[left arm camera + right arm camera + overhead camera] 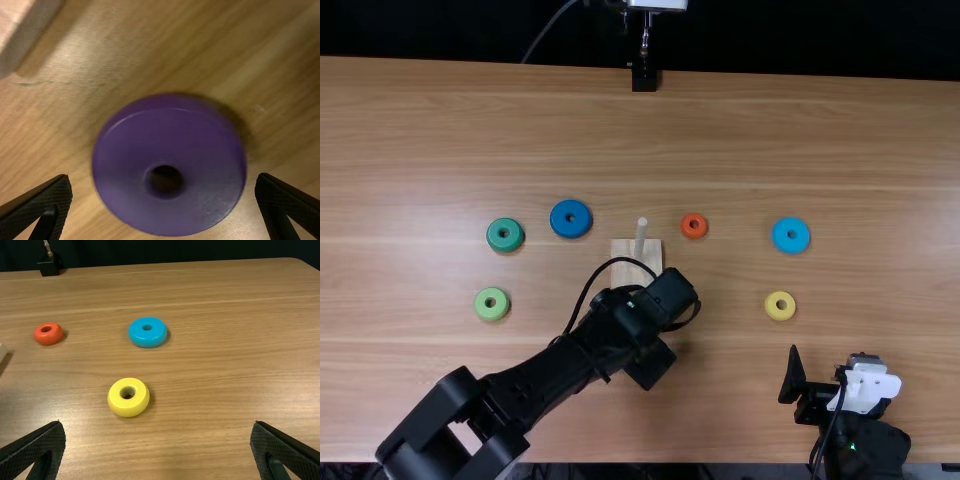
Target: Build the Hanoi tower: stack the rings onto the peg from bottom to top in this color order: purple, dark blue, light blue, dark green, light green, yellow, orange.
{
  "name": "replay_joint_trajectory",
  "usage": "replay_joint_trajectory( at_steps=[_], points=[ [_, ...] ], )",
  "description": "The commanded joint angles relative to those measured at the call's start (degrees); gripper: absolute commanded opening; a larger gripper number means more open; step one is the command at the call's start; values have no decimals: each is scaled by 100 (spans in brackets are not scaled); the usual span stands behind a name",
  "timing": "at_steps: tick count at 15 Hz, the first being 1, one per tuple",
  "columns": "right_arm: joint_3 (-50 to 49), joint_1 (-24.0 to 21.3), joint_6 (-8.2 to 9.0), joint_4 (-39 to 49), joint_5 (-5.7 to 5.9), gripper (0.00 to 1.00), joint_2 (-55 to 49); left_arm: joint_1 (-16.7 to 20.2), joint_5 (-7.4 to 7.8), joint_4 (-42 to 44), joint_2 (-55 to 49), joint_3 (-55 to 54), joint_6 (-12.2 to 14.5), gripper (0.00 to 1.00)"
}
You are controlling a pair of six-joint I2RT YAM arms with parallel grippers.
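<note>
Left arm (565, 365) stretches toward the middle of the light brown surface (840, 140), with the left gripper (651, 364) on the near side of the pale wooden base (622, 262) that carries the upright peg (641, 236). Its fingers are spread wide, and in the left wrist view the purple ring (165, 132) lies flat between them, with a gap on each side. A corner of the base is near that ring but apart from it.

On the surface left of the peg lies the dark blue ring (571, 206); farther left is the dark green ring (505, 222), with the light green ring (492, 291) on its near side. Just right of the peg sits the orange ring (694, 216). Well to the right are the light blue ring (791, 223) and, nearer, the yellow ring (780, 295).

The right gripper (825, 378) is near the surface's near edge at the right, its fingers spread apart with nothing between them. Its wrist view has the yellow, light blue and orange rings lying flat beyond its fingers
</note>
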Motion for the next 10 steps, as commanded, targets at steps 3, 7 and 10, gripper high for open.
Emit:
replay_joint_trajectory(
  at_steps=[3, 7, 10],
  points=[
    [-615, -42, -2, -324, -14, 100, -73, -55, 15, 25, 110, -219, -26, 100],
    [-615, -42, -2, -324, -14, 100, -73, -46, 68, 78, 330, -193, -26, 100],
    [-624, -42, -2, -324, -14, 100, -73, -55, 68, 131, 339, -158, -37, 100]
  ],
)
